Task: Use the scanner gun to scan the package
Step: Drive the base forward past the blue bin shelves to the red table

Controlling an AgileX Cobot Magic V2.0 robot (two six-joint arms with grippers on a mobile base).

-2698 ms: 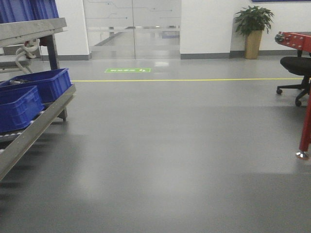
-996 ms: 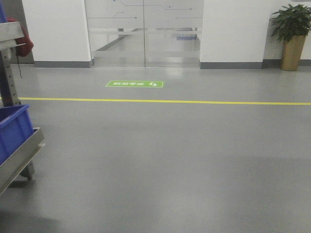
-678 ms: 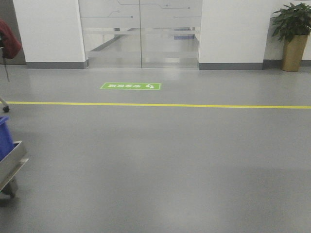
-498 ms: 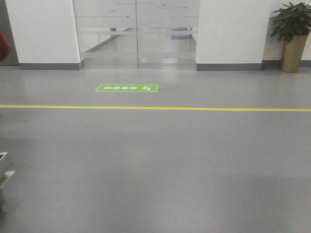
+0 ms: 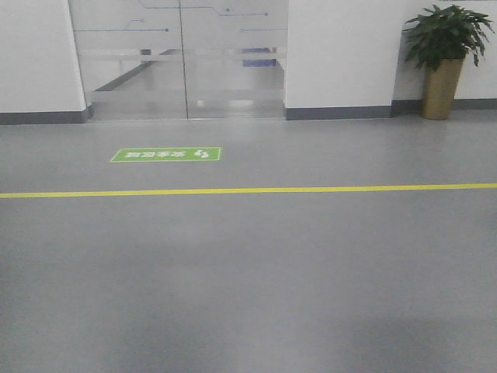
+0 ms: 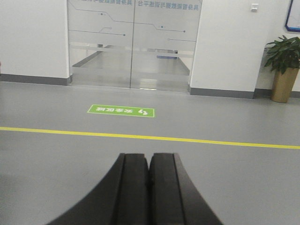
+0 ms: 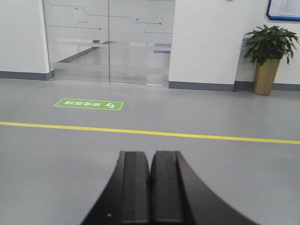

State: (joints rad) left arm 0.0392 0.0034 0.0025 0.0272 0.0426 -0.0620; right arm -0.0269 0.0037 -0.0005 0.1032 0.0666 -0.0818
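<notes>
No package and no scanner gun show in any view. My left gripper is shut and empty, its black fingers pressed together over bare grey floor in the left wrist view. My right gripper is likewise shut and empty over the grey floor in the right wrist view. Neither gripper shows in the front view.
A yellow floor line runs across ahead. A green floor sign lies before frosted glass doors. A potted plant stands by the white wall at the right. It also shows in the wrist views.
The view has turned right and moved forward: the conveyor rack with blue crates has slid out of frame on the left, and the glass doors and green sign are nearer.
</notes>
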